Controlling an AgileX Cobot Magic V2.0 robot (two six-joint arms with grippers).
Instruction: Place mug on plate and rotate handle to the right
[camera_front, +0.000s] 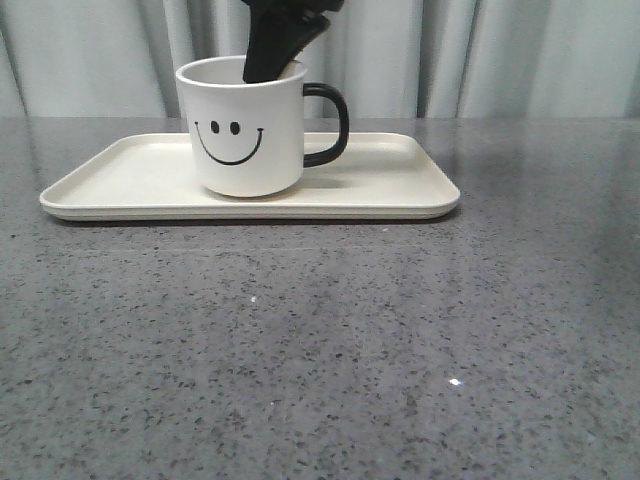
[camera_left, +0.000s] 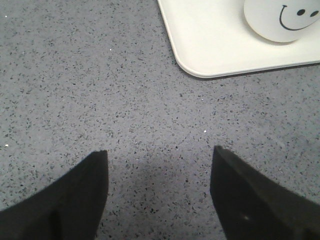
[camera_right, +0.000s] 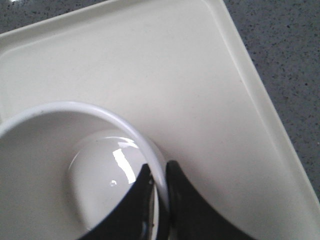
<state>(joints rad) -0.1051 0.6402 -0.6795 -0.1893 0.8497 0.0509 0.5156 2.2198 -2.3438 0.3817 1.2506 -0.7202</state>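
On the speckled grey tabletop (camera_front: 320, 340), nearest the camera, nothing but bare stone lies in front of the plate (camera_front: 130, 185). The left end effector (camera_left: 157, 195) hovers over this grey surface short of the plate's rounded corner, its two dark fingers (camera_left: 75, 200) spread wide apart and holding nothing.

The plate, a cream-white tray with a low rim, lies flat on the tabletop. The mug (camera_front: 245, 130) stands upright on the plate, roughly at its middle, its black smiley face turned toward the front camera. The handle (camera_front: 330, 125) juts from the mug's right side, over the plate.

The right end effector (camera_right: 161, 200) comes down from above onto the mug's rim at the side near the handle. In the right wrist view, one finger (camera_right: 130, 210) sits inside the mug and the other outside it, pinching the white wall between them.

Beyond the plate, a pale pleated curtain (camera_front: 500, 55) closes the background.
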